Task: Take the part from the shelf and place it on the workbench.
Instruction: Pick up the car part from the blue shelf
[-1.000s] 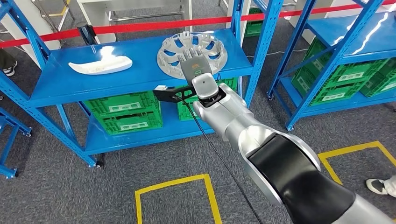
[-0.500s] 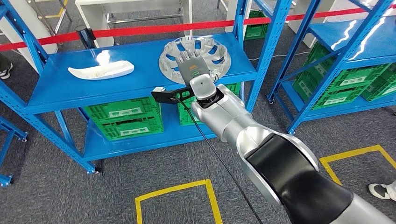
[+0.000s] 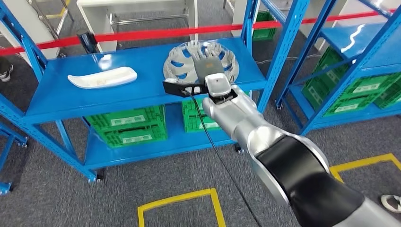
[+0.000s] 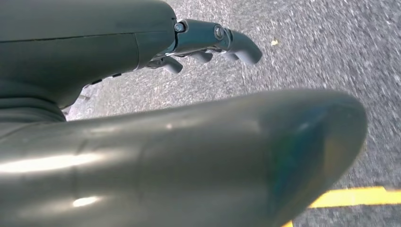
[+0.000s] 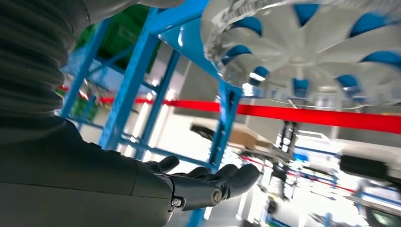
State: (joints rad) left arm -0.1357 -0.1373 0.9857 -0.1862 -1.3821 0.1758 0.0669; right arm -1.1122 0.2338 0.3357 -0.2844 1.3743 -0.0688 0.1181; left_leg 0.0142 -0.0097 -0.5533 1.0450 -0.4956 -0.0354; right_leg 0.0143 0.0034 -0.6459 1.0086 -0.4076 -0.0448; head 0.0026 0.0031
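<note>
A silver wheel cover [image 3: 181, 60] lies flat on the top level of the blue shelf [image 3: 118, 97], toward its right end. My right hand [image 3: 208, 67] reaches out over the cover's middle, and from the head view its fingers are seen blurred beyond the back of the hand. The right wrist view shows that hand [image 5: 203, 182] with fingers stretched out and apart, holding nothing, close to the spoked cover [image 5: 302, 52]. A white curved part [image 3: 102, 77] rests on the same level, further left. My left hand [image 4: 203, 45] hangs over grey carpet with loosely bent fingers and nothing in it.
Green crates [image 3: 127, 125] fill the shelf's lower level. Red tape [image 3: 142, 35] runs behind the shelf. A second blue shelf [image 3: 359, 42] stands at the right. Yellow floor lines [image 3: 177, 196] mark the carpet near me. A person's shoe [image 3: 391, 202] is at the bottom right.
My right hand has moved a little to the right over the wheel cover, and its fingers still show from the head. The whole picture has shifted a little, so the camera moved.
</note>
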